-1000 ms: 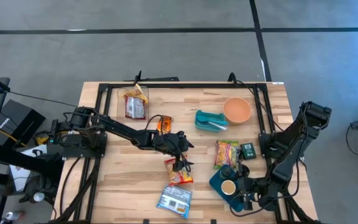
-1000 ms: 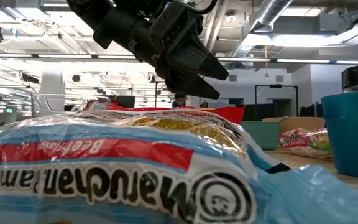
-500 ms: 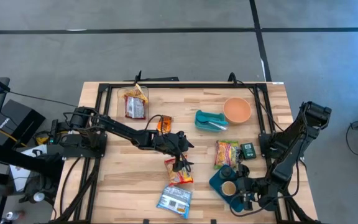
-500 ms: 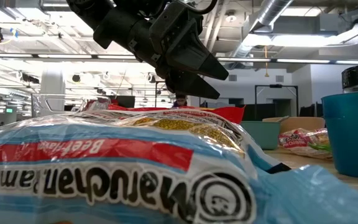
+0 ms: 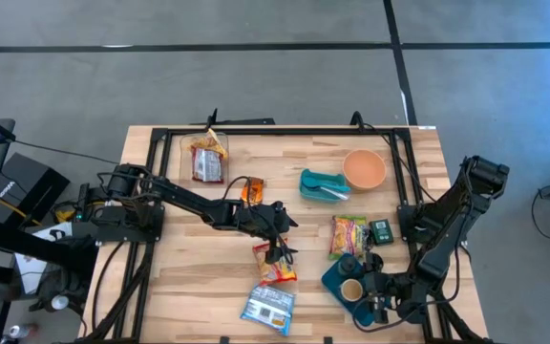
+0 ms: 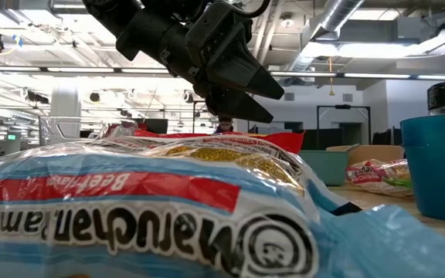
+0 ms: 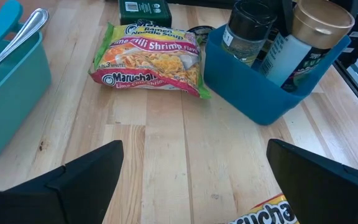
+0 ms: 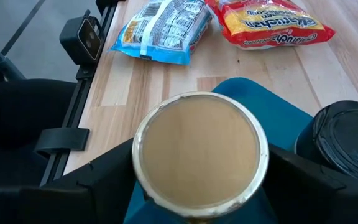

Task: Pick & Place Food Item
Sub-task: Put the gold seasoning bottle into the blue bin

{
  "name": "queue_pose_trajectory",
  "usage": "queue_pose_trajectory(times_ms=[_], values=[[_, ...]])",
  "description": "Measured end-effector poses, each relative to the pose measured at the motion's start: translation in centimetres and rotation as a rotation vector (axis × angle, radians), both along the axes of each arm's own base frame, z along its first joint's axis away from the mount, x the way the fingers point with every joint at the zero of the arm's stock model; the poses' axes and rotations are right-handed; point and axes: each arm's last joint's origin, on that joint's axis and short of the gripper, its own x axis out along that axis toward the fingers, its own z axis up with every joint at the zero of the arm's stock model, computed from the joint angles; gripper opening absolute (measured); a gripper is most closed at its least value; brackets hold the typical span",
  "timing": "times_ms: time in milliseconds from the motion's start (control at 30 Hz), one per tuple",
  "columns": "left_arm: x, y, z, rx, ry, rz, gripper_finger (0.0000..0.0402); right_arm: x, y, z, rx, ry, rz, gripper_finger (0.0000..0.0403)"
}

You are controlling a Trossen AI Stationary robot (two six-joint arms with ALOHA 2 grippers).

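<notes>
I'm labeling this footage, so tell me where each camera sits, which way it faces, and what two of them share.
High view: overhead, facing down at the table; both arms show.
Low view: tabletop height, behind the blue ramen packet; left pincer above, open.
Left wrist view: looks past its fingers at the shrimp ramen.
Right wrist view: looks down on the gold-lidded jar between its fingers.
Both wrist views share the blue bin.

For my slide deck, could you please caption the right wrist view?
Right pincer straddles a gold-lidded jar in the blue bin.

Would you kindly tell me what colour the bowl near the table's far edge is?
The bowl is orange, clearest in the high view.
</notes>
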Motion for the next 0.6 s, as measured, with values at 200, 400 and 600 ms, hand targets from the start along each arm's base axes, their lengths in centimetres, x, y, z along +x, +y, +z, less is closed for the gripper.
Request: queue_pose_trajectory(times_ms=[200,400,600], values=[[0.00,0.01,0.00,0.000,0.000,0.000,0.0390,0.08,-0.01,0.01,0.029,-0.009,-0.030,0.0302],[0.00,0.01,-0.01,0.000,0.000,0.000,0.0390,0.10,0.01,0.03,0.028,-0.014,-0.029,0.0301],[0.00,0.01,0.00,0.000,0.000,0.000,0.0390,0.13,0.05,0.06,0.033,-0.020,-0.030,0.0302]])
